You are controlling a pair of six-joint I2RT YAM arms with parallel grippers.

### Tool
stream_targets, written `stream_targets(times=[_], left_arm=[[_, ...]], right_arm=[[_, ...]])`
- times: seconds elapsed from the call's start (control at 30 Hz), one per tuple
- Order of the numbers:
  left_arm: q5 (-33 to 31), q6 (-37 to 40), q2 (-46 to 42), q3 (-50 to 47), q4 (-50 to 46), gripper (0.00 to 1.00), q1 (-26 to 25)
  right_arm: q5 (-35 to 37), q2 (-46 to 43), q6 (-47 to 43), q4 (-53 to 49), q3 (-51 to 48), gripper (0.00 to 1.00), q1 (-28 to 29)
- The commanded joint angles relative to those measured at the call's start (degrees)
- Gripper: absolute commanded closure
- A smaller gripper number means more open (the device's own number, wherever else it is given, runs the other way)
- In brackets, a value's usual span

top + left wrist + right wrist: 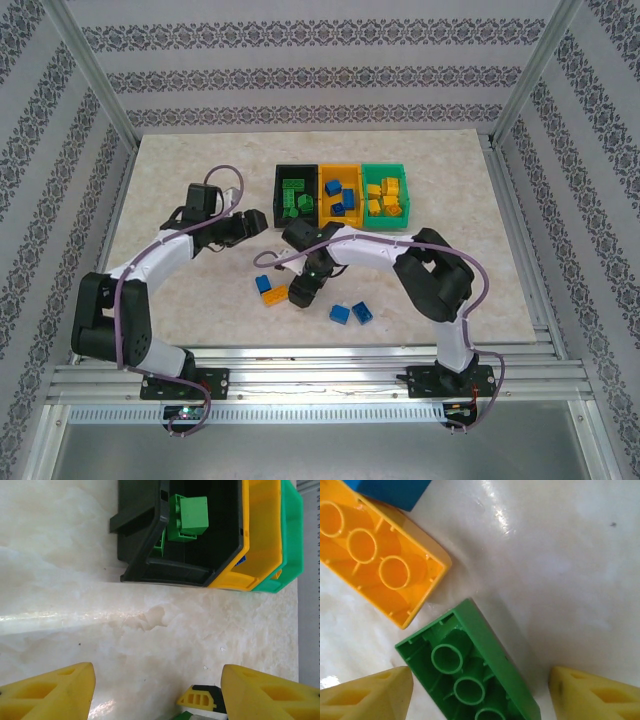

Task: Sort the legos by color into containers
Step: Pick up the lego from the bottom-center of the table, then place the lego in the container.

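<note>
Three bins line up toward twelve o'clock on the table (480, 250): the black bin (280, 195) holds green bricks (295, 200), the orange-yellow bin (340, 168) holds blue bricks (340, 195), and the green bin (385, 168) holds orange-yellow bricks (385, 200). At their six o'clock the right gripper (482, 692) is spread wide and empty, its fingers flanking an upturned green brick (470, 680). An upturned orange-yellow brick (380, 565) lies at that brick's nine o'clock. The left gripper (157, 692), also spread and empty, hovers at the black bin's eight o'clock.

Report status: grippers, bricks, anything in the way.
Right gripper open, straddling upturned green plastic brick, not yet closed. Left gripper open, empty, facing black plastic bin. Orange-yellow plastic brick lies close beside the green one.
</note>
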Motion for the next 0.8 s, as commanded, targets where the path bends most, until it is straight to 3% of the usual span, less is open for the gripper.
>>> stream_targets(times=[0.0,0.1,0.3,0.57,0.77], left_arm=[[0.15,0.35,-2.31,-0.86,-0.42,0.33,1.87],[0.18,0.66,-3.41,-1.54,-0.72,0.33,2.99],[0.41,1.01,-4.59,-2.55,-1.25,0.33,4.27],[0.70,1.37,-5.99,-3.24,-2.05,0.33,4.98],[0.67,1.10,-7.51,-4.52,-2.38,0.33,5.06]], right_arm=[[-0.76,1.51,-0.54,-1.55,2.12,0.47,0.21],[-1.57,1.98,0.00,-1.49,2.47,0.68,-0.03],[-3.75,0.05,1.97,0.49,2.92,0.87,-2.02],[-8.05,-3.11,9.95,9.18,6.58,0.89,-7.85],[-2.40,0.28,17.99,12.49,16.89,0.88,-10.60]])
